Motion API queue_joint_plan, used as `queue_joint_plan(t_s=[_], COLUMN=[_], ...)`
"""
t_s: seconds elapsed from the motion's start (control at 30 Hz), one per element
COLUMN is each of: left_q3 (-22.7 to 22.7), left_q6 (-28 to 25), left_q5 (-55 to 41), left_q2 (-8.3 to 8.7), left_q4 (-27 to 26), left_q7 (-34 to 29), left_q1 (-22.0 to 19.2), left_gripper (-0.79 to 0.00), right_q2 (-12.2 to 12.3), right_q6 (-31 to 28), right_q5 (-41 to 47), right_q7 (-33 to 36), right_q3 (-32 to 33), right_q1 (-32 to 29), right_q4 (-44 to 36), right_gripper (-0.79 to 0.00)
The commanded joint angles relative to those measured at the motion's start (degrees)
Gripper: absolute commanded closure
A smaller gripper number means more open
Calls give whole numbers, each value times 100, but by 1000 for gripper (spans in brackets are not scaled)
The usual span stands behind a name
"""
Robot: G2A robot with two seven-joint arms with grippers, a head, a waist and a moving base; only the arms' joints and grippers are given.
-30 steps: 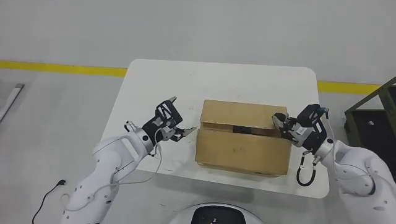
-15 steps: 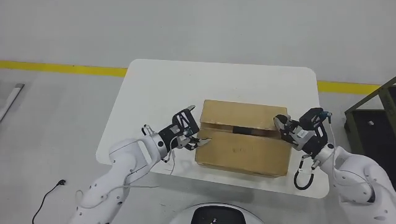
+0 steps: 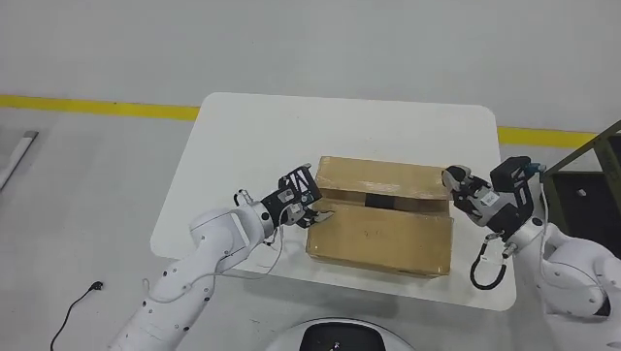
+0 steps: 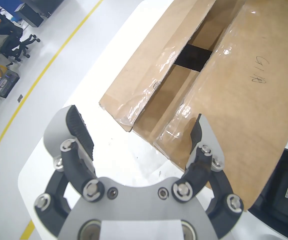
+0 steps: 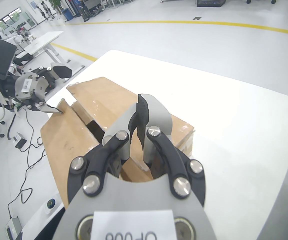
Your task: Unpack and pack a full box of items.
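Centrally, on the table (image 3: pixel 291 128): one cardboard box (image 3: pixel 380 217), set toward the front edge. Its two taped top flaps are folded down with a narrow gap between them, and the inside is dark.
Left gripper (image 4: pixel 135 116): at the box's left end, spread wide, holding nothing. One finger (image 4: pixel 206 136) is at the nearer flap's corner, the other over bare table.
Right gripper (image 5: pixel 139 106): above the box's right end, all but closed, with nothing seen between the pads.

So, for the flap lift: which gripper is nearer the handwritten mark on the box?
Left. The left gripper is open at the end of the flap bearing the handwritten mark; the right gripper is shut at the box's opposite end.
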Motion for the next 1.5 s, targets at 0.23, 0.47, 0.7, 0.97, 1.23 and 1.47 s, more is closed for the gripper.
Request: queue_joint_plan(t_s=[0.23,0.47,0.7,0.97,1.23,1.47], left_q3=[-35,-49,-24,-39,-57,-132], left_q6=[95,98,101,144,114,137], left_q5=[49,112,145,151,165,158], left_q2=[-13,-19,-36,-51,-57,-55], left_q4=[85,82,96,157,141,89], left_q7=[-19,-36,-18,-32,-35,-75], left_q1=[-11,-22,-55,-70,-64,-40], left_gripper=[-785,-785,-785,-785,-785,-785], right_q2=[-59,-110,-124,-143,-196,-242], right_q6=[468,1001,1083,1068,1359,1609], right_q5=[-1129,-1684,-1693,-1342,-1971,-2263], right_q7=[-514,-948,-866,-1386,-1544,-1533], right_q3=[-629,-907,-947,-642,-1152,-1480], right_q1=[-563,-785,-768,-779,-398,-374], right_q4=[-346,-289,-308,-845,-206,127], right_gripper=[0,0,0,0,0,0])
